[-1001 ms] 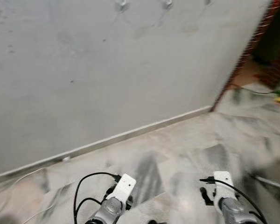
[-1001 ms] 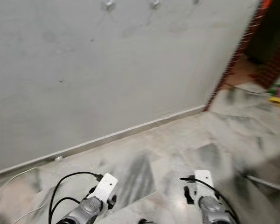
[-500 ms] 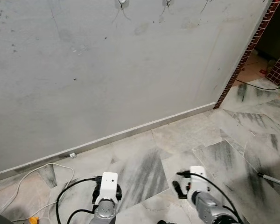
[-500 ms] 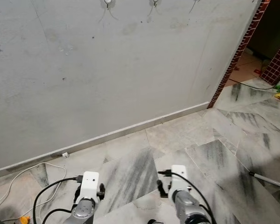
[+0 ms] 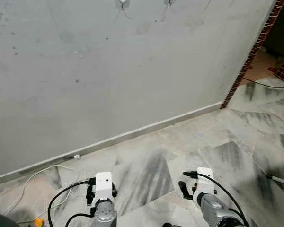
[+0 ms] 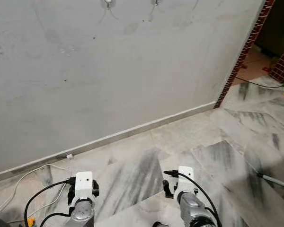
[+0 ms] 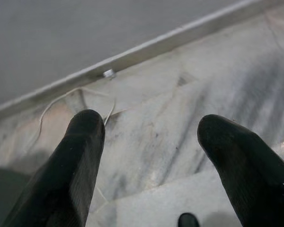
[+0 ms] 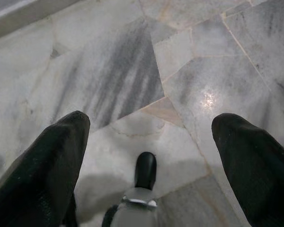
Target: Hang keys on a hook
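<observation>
Two small metal hooks [image 5: 123,4] [image 5: 168,2] are fixed high on the grey wall [image 5: 132,71], at the top edge of the eye views. Both arms are held low in front of me, far below the hooks. The left wrist [image 5: 103,185] and right wrist [image 5: 204,180] show their white camera mounts with black cables. My left gripper [image 7: 149,123] is open over the marble floor, with nothing between its fingers. My right gripper [image 8: 151,120] is open too, and beyond its empty gap a small dark rounded piece [image 8: 145,169] with a silver base rises over the floor tiles.
A white skirting [image 5: 146,126] runs along the wall's foot. A white cable [image 5: 33,177] and a small orange thing [image 5: 38,221] lie on the floor at the left. A brick-edged doorway [image 5: 253,49] opens at the right, with a black cable [image 5: 267,86] across it.
The whole picture has shifted only slightly and the blur of a second ago is gone, so the camera has steadied. Both arms stay low, and the left wrist has turned straighter.
</observation>
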### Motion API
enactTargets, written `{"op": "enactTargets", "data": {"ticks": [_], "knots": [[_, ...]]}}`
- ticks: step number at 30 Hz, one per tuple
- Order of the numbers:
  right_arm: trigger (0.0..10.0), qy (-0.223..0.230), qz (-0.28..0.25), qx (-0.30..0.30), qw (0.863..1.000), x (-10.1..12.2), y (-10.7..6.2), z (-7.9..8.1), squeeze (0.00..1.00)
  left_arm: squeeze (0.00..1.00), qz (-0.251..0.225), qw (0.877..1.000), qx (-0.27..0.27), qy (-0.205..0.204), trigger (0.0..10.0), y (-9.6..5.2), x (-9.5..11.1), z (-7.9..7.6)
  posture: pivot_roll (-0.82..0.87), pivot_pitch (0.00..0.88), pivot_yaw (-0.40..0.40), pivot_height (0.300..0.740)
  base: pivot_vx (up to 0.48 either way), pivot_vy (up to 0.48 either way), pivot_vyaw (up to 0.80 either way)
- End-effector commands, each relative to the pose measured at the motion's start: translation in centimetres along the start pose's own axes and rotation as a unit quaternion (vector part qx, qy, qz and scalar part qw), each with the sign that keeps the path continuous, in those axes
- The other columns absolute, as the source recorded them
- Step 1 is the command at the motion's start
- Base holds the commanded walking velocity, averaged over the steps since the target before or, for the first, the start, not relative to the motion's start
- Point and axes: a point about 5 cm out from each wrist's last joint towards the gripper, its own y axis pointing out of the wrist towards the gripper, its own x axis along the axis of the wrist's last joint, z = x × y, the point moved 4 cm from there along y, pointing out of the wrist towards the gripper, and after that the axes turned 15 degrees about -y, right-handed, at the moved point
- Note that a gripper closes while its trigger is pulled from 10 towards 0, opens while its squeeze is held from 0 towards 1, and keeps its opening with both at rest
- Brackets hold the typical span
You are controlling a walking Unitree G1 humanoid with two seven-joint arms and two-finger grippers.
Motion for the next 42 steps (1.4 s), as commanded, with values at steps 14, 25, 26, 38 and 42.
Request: {"op": "enactTargets", "data": {"ticks": [14,25,26,38,42], "knots": [[10.0,-0.001,0.009,-0.016,1.0,-1.1,-0.4,-1.6,0.0,0.0,-0.016,0.999,0.029,0.001,10.0,-0.9,-0.3,-1.0,0.08,0.116,-0.004,0.74,0.0,0.0,0.0],[10.0,-0.079,-0.014,0.069,0.994,0.6,0.1,2.3,0.0,0.0,0.067,0.995,-0.014,-0.075,10.0,2.7,1.1,7.7,0.07,0.119,-0.062,0.74,0.0,0.0,0.0],[10.0,-0.085,-0.019,0.076,0.993,0.9,0.1,2.6,0.0,0.0,0.071,0.993,-0.007,-0.095,10.0,3.2,2.2,10.6,0.06,0.119,-0.068,0.74,0.0,0.0,0.0],[10.0,-0.058,-0.105,0.097,0.988,6.1,0.3,5.0,0.0,0.0,-0.01,0.985,-0.127,-0.115,10.0,4.6,9.6,2.9,0.0,0.116,-0.026,0.74,0.0,0.0,0.0],[10.0,-0.052,-0.11,0.093,0.988,6.0,0.3,4.9,0.0,0.0,0.0,0.984,-0.15,-0.093,10.0,4.4,8.8,2.7,-0.01,0.118,-0.014,0.74,0.0,0.0,0.0]]}}
